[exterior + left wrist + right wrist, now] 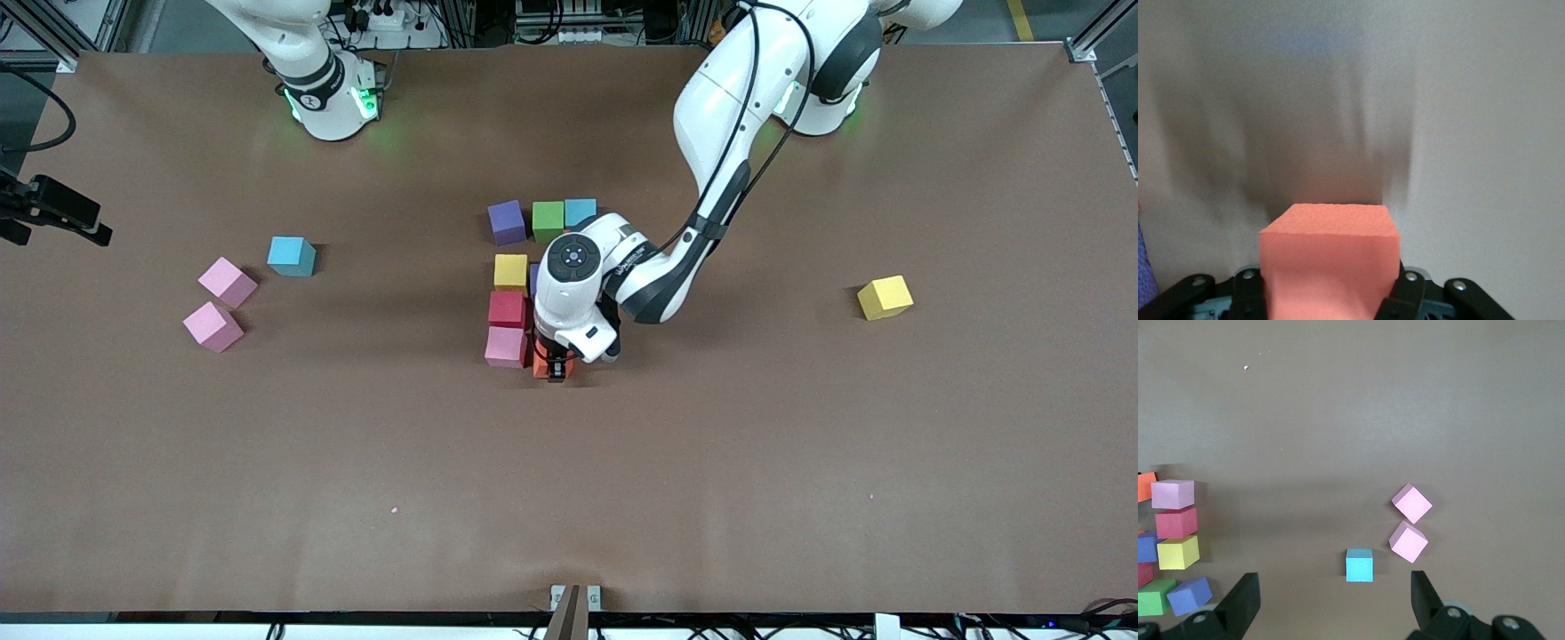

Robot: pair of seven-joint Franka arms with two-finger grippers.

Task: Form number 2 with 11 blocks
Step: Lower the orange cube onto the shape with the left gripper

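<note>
Between the fingers of the left gripper [556,366] sat an orange block [1330,257], clamped on two sides and held low at the bench [711,462], just at the pink block [506,347] that ended the figure's nearest row. From that pink block the figure ran toward twelve o'clock in the front view: a red block [507,308], then a yellow block [510,271], and farther up a row of purple block [507,221], green block [548,221] and light blue block [581,212]. The left arm's wrist hid whatever lay at three o'clock of the red and yellow ones.

The step in hand looked like placing the orange block as the start of the bottom stroke of the 2. I judged the next move called for pressing it flush beside the pink block, square to the row, then parting the fingers and lifting straight up so the foam did not drag.

Spare blocks lay well apart: a second yellow block [885,297] at three o'clock, and at nine o'clock a second light blue block [292,256] with two more pink blocks [228,282] [212,326].

Above those, the right gripper [1335,600] waited with its fingers spread wide and empty.
</note>
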